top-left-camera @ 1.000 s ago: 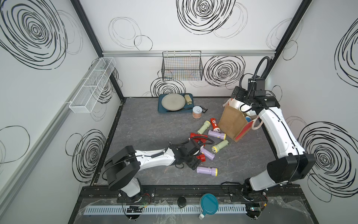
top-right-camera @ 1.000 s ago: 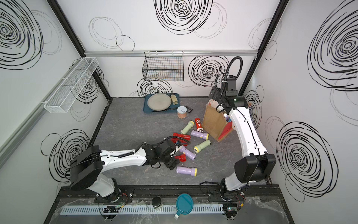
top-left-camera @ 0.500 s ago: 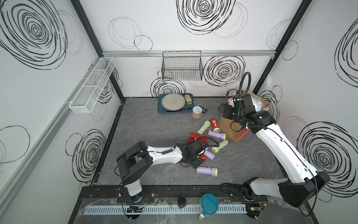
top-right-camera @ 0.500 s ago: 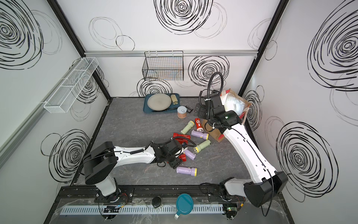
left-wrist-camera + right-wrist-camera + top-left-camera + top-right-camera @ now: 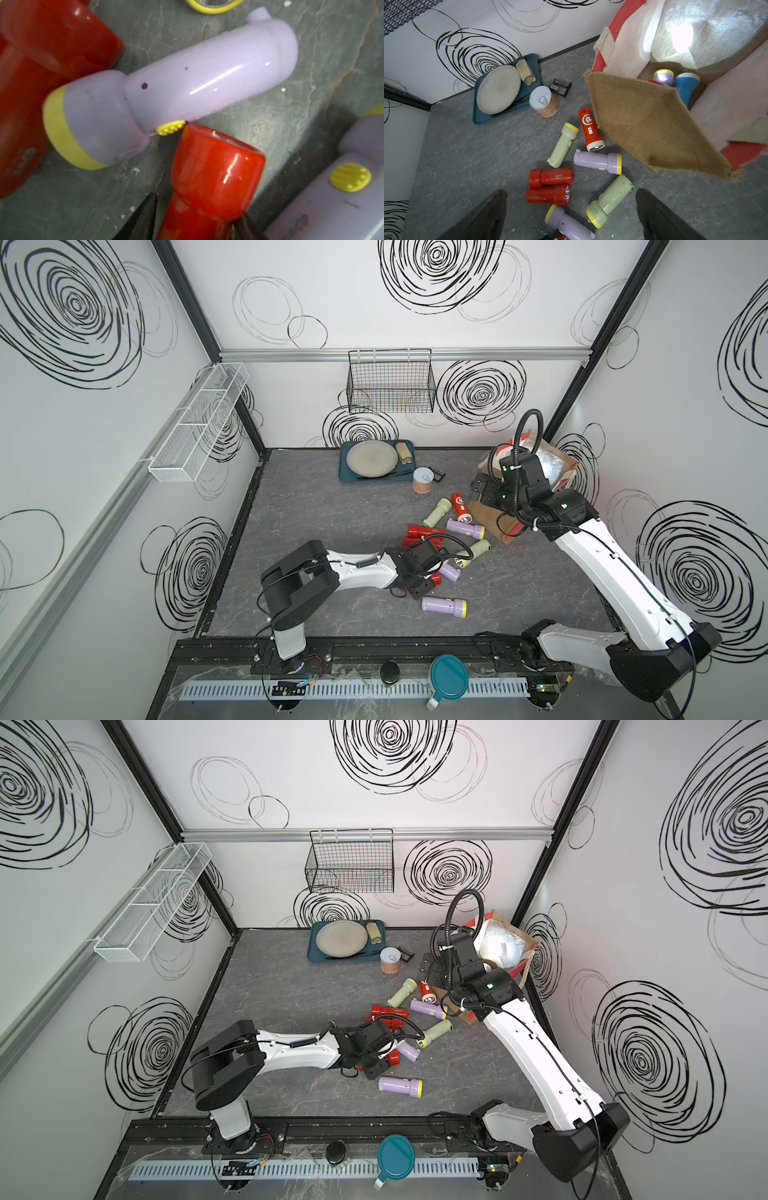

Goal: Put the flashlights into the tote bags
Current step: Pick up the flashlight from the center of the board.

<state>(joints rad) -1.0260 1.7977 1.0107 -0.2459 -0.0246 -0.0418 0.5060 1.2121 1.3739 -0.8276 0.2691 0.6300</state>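
So, left gripper (image 5: 197, 207) is closing around a red flashlight (image 5: 216, 172) near centre; right gripper (image 5: 571, 193) hangs wide open by the tote bag (image 5: 486, 517) at 2 o'clock.

Site: robot lab cell | Evidence: swirl-printed panel walls (image 5: 415, 323), black frame posts (image 5: 185, 302), left arm (image 5: 357, 570) and right arm (image 5: 602, 564) bolted to front rail (image 5: 374, 649) | Surface (image 5: 311, 510): grey stone-look

i count nine loose flashlights (image 5: 444, 606), three lilac, three red, two pale green, one orange-red, plus at least two inside the one tote bag (image 5: 643, 128).
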